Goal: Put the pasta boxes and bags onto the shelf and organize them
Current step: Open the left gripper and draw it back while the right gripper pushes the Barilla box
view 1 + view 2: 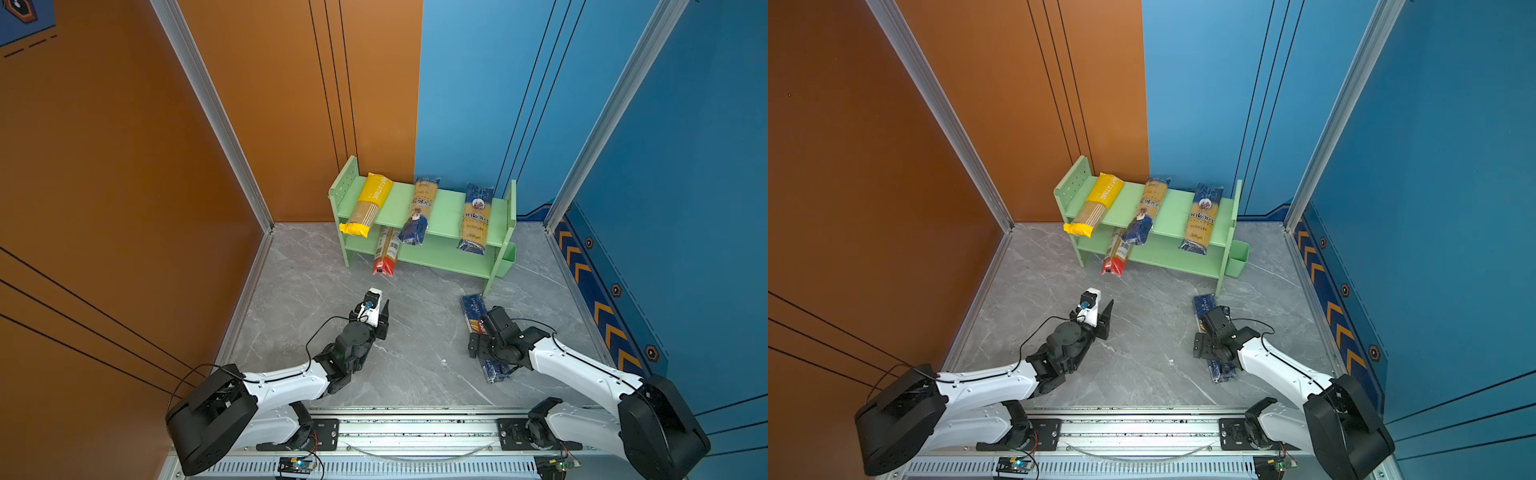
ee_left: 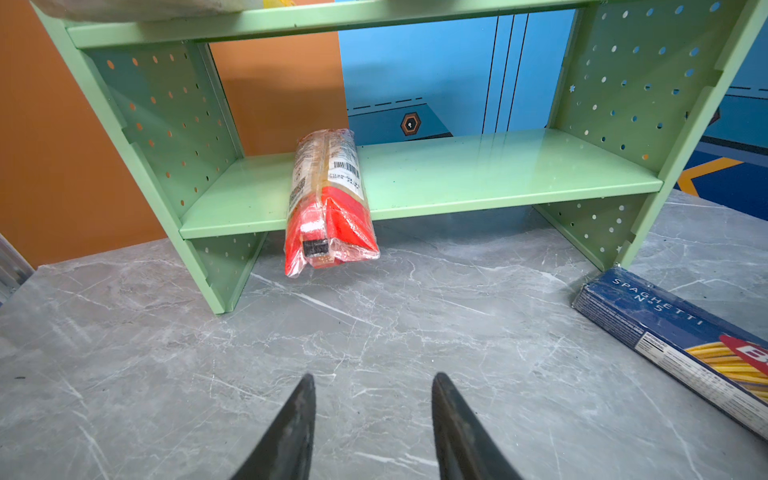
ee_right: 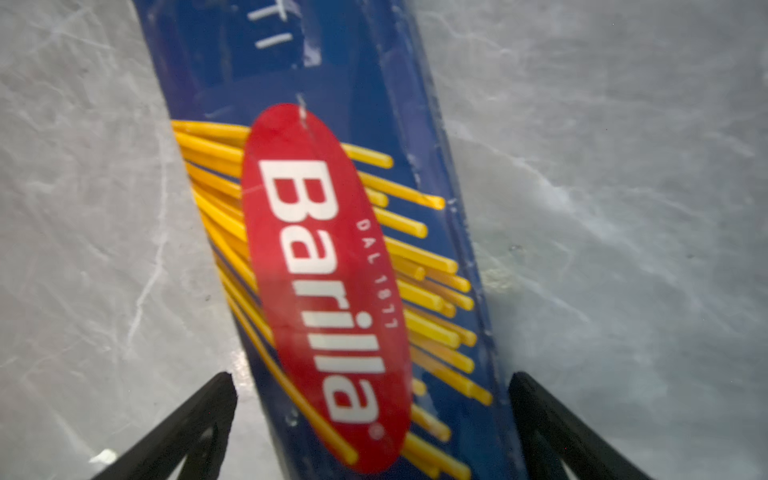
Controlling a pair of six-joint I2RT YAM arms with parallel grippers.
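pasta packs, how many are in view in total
5. On the shelf's top tier: yellow pack, middle ankara pack, right ankara pack. On the lower tier: red-ended pack. On the table: Barilla box. None appears hidden.

Five long narrow spaghetti packs in all: one yellow plastic bag (image 1: pixel 365 205), two blue-and-yellow plastic "ankara" bags (image 1: pixel 419 208) (image 1: pixel 477 218), one clear plastic bag with a red end (image 1: pixel 385 253), and one dark blue cardboard "Barilla" box (image 1: pixel 473 309) (the only box). One light green two-tier open shelf (image 1: pixel 446 214). One small green bin (image 1: pixel 506 262). Two white-and-black robot arms (image 1: pixel 282 382) (image 1: pixel 582 370).
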